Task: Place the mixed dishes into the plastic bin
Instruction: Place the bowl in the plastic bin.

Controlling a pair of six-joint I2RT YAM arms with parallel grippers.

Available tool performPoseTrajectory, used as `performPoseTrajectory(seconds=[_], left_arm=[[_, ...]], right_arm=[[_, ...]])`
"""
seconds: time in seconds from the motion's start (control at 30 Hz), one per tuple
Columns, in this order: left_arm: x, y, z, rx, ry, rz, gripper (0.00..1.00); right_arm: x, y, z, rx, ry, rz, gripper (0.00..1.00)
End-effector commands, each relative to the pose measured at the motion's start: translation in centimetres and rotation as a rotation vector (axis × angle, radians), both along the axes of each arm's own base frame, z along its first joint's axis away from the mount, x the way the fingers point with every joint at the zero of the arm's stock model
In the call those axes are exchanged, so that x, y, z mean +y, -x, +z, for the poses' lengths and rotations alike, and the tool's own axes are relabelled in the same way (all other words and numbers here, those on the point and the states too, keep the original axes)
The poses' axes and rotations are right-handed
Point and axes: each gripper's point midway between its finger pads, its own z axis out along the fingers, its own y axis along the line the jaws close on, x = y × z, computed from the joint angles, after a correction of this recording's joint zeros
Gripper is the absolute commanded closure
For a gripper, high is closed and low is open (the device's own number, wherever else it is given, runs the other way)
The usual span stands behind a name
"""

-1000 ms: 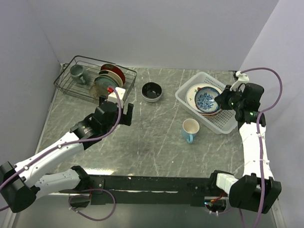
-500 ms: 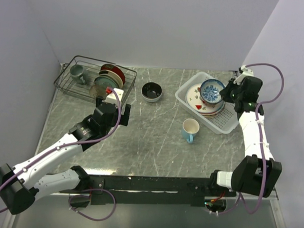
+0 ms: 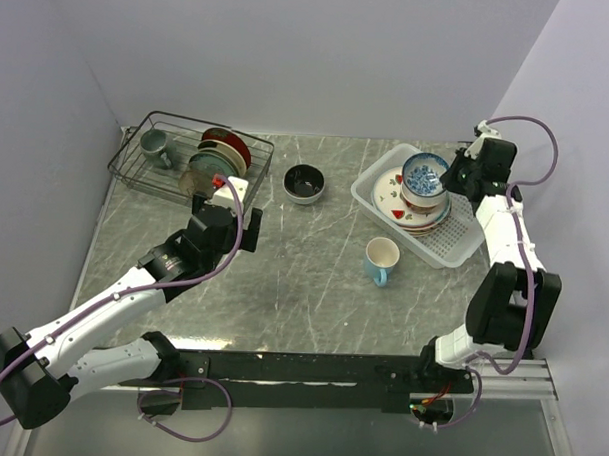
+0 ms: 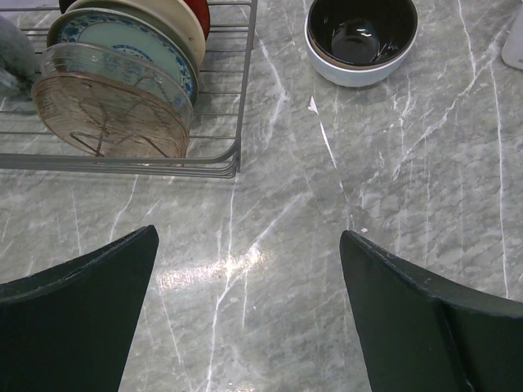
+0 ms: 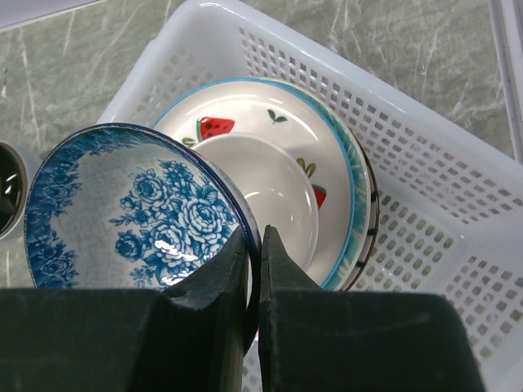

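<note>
Partly hiding the plates, right hand pinches bowl

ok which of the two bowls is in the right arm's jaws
The blue-flowered bowl, pinched by its rim and tilted over the plates in the white bin. The dark-lined bowl sits untouched near the wire rack.

Bright even overhead light, soft shadows, glare on marble table
</note>
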Motion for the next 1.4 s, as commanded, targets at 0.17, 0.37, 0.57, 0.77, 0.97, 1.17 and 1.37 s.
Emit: performPoseTrajectory(seconds=[0.17, 0.37, 0.57, 0.77, 0.97, 1.17, 1.37], left_arm=[[0.6, -0.2, 0.8, -0.032, -0.006, 0.019, 0.01], [0.5, -0.2, 0.7, -0.03, -0.008, 0.016, 0.01], [0.5, -0.2, 0.6, -0.029, -0.01, 0.015, 0.01], [0.5, -0.2, 0.6, -0.028, -0.008, 0.014, 0.01], [0.3, -0.3, 0.5, -0.021, 0.004, 0.003, 0.01], [0.0, -0.5, 0.6, -0.009, 0.046, -0.026, 0.01], [-0.1, -0.8, 0.9, 0.005, 0.104, -0.054, 0.01]], right_arm=[[-1.5, -3.0, 1.6, -0.039, 0.037, -0.017, 0.93], [-1.7, -3.3, -0.1, 0.01, 0.045, -0.012, 0.85], [-1.7, -3.2, -0.5, 0.024, 0.057, 0.001, 0.64], [-1.1, -2.8, 1.0, -0.004, 0.061, 0.04, 0.48], [-0.3, -1.2, 4.7, -0.101, 0.088, 0.077, 0.25], [2.2, 2.6, 6.7, -0.2, 0.134, 0.216, 0.0], [4.1, 7.0, 8.3, -0.331, 0.154, 0.311, 0.0]])
